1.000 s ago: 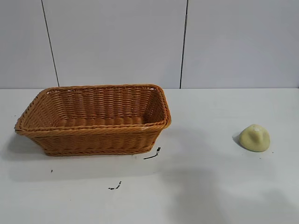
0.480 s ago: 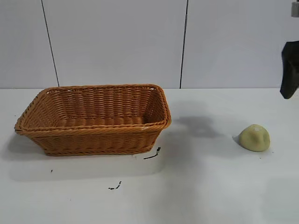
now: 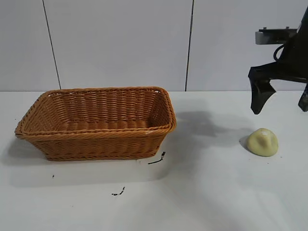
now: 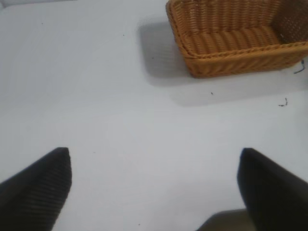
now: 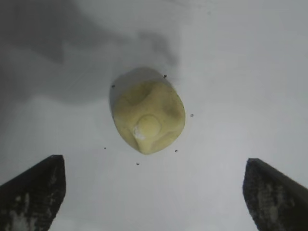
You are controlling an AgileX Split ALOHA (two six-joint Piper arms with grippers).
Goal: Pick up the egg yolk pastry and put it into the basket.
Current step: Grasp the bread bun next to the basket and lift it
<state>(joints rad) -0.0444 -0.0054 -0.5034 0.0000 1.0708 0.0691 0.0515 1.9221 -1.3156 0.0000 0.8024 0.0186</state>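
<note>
A: Where is your right hand [image 3: 281,103]?

B: It hangs above the egg yolk pastry [image 3: 263,142], fingers spread wide, touching nothing. In my wrist view the pastry [image 5: 149,117] lies on the bare white counter [image 3: 216,192] between the two fingertips [image 5: 32,192], well clear of both.

A: And the basket [image 3: 96,139]?

B: It stands on the counter well apart from the pastry, toward my left side. I see only woven wicker inside it. A few small dark marks [image 3: 157,159] dot the counter just beside its front corner.

A: Your left hand [image 4: 154,190]?

B: Out of the outside camera's sight. Its own view shows the fingers spread over bare counter, with the basket [image 4: 231,43] farther off
</note>
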